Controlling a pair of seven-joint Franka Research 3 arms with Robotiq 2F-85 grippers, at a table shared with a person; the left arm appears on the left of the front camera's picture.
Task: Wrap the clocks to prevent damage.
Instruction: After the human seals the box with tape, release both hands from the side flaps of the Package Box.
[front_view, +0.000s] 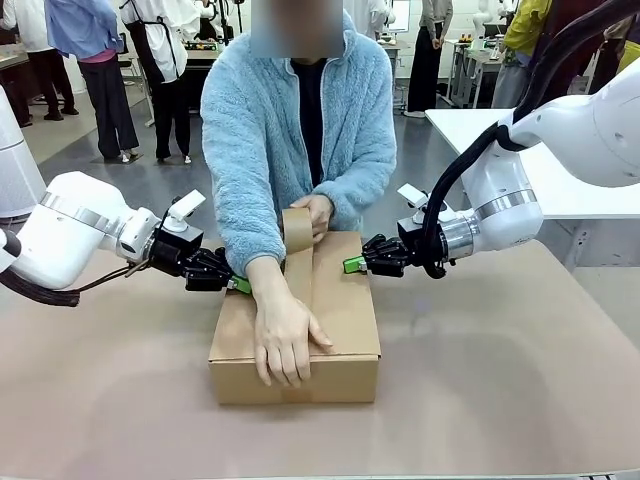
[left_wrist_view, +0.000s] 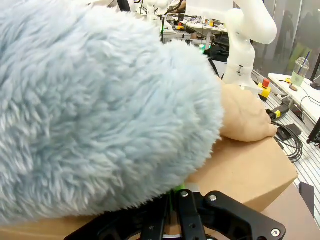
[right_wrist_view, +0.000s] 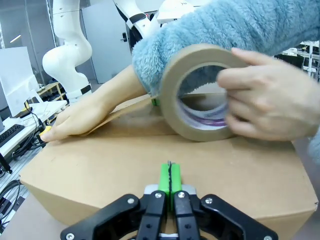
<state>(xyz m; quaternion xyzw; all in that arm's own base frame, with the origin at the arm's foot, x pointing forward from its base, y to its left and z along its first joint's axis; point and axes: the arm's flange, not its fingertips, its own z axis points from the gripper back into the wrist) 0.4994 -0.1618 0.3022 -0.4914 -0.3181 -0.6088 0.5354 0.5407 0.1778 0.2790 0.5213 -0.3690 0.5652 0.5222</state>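
Note:
A large brown cardboard box (front_view: 345, 310) lies closed at the table's middle. The bubble-wrapped clocks are hidden from view. A person's hand (front_view: 285, 340) presses a strip of brown tape flat along the lid, while the other hand holds the tape roll (front_view: 297, 228) (right_wrist_view: 200, 95) upright at the box's far edge. My left gripper (front_view: 238, 284) (left_wrist_view: 176, 191) is shut, its green tips against the box's left side behind the person's fluffy blue sleeve (left_wrist_view: 100, 110). My right gripper (front_view: 352, 265) (right_wrist_view: 170, 176) is shut with nothing in it, its green pads touching the box's right side.
The box rests on a brown-covered table (front_view: 500, 380) with free room in front and at both sides. A white table (front_view: 560, 170) stands behind my right arm. Cables and a red emergency button (left_wrist_view: 265, 85) lie beyond the box.

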